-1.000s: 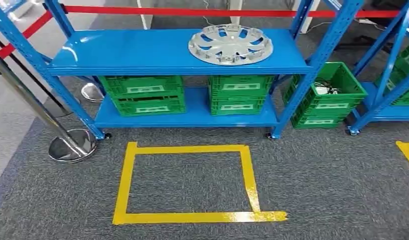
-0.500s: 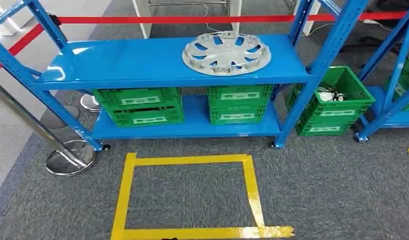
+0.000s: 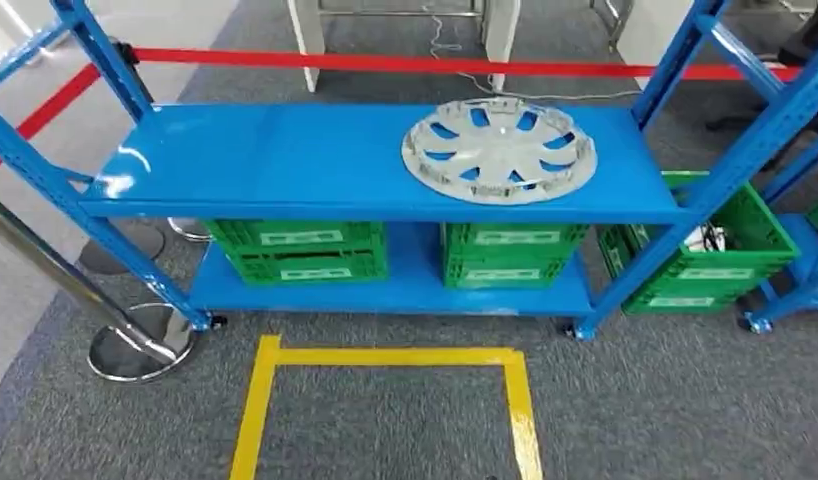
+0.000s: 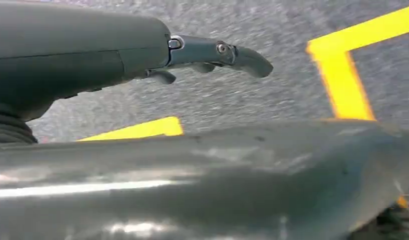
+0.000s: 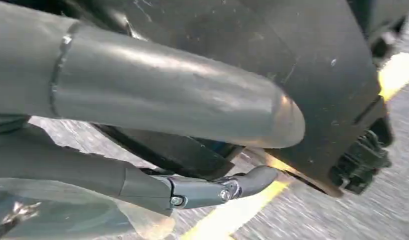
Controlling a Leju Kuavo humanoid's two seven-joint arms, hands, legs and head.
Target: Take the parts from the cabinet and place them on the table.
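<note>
Yellow tape [image 3: 385,357] marks out a rectangle on the grey, nubbly carpet [image 3: 665,400] closest to the robot, glossy against the rough pile. The wrist cams add something the head view lacks: the left hand [image 4: 142,55] hangs over that same carpet with a yellow tape corner under it, smooth grey shell, dark fingers [image 4: 242,57] sticking out fairly straight with nothing in them, so it's let go and loose. The right hand [image 5: 157,120] hangs too, thick rounded thumb on top and a dark finger [image 5: 242,184] stretched out below, nothing grasped as far as I can see, with tape and blurry carpet beyond it.

The head view gives the rest. Off to the left stands a shiny chrome stanchion [image 3: 125,335] on a round base. Past the tape sits the blue metal cabinet [image 3: 285,155], really an open rack with perforated uprights. On its lower shelf are ribbed green plastic crates [image 3: 300,250], two stacks side by side, and another green crate [image 3: 700,250] sits on the floor just to the right of the rack, with something whitish inside. The part, a silver hubcap [image 3: 499,150], round with spoke cutouts, lies flat on the right half of the top shelf. Behind everything runs a red barrier belt [image 3: 405,64].
</note>
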